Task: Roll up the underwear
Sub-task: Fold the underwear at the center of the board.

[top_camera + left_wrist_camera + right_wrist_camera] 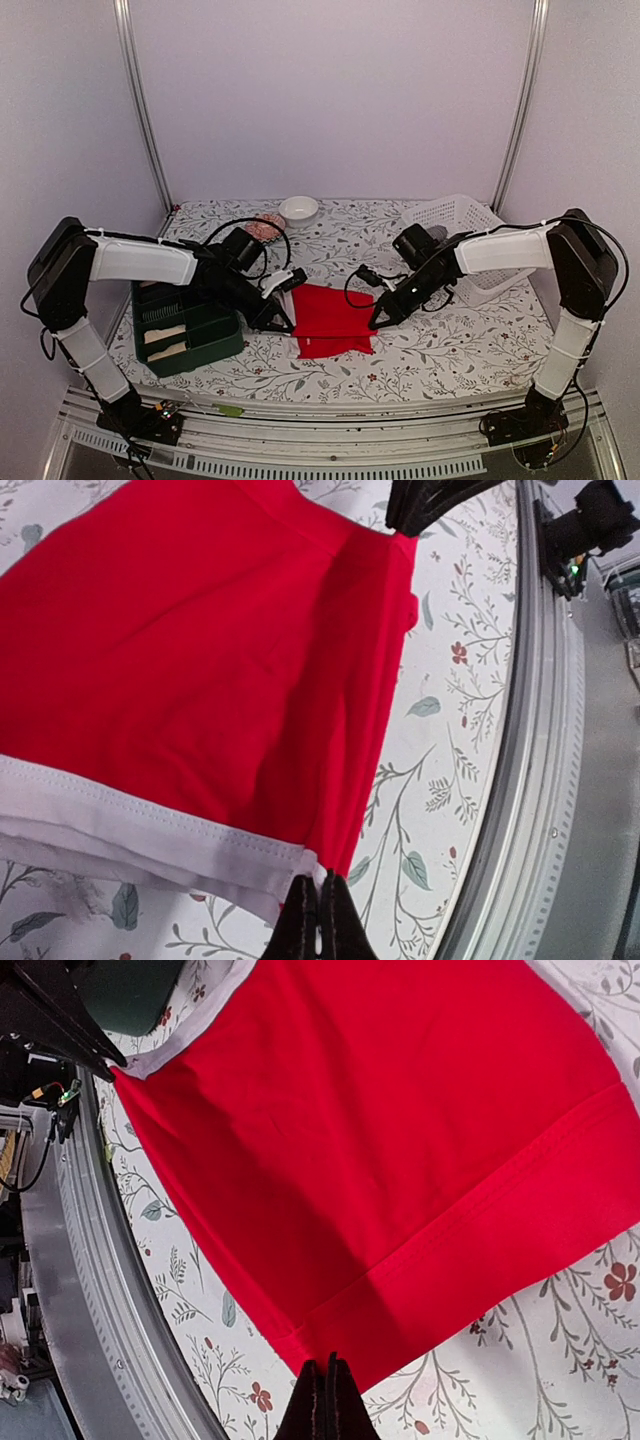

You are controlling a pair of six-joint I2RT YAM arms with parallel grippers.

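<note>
A bright red underwear [330, 320] with a white waistband [130, 825] has its edge held up off the floral table between my two grippers. My left gripper [288, 326] is at its left near corner, shut with a bit of the waistband corner pinched between its tips [318, 895]. On the other side, my right gripper [376, 322] is shut on the red hem corner [326, 1368]. Each wrist view also shows the other gripper's dark tip at the far corner of the cloth. Two cream rolls [165, 335] lie in a green bin.
The green bin [222, 345] stands at the left near my left arm. A white slatted basket [462, 215] stands at the back right, and a small white bowl [298, 208] with a pink object [268, 226] beside it at the back. The metal table rail [530, 780] runs close to the cloth.
</note>
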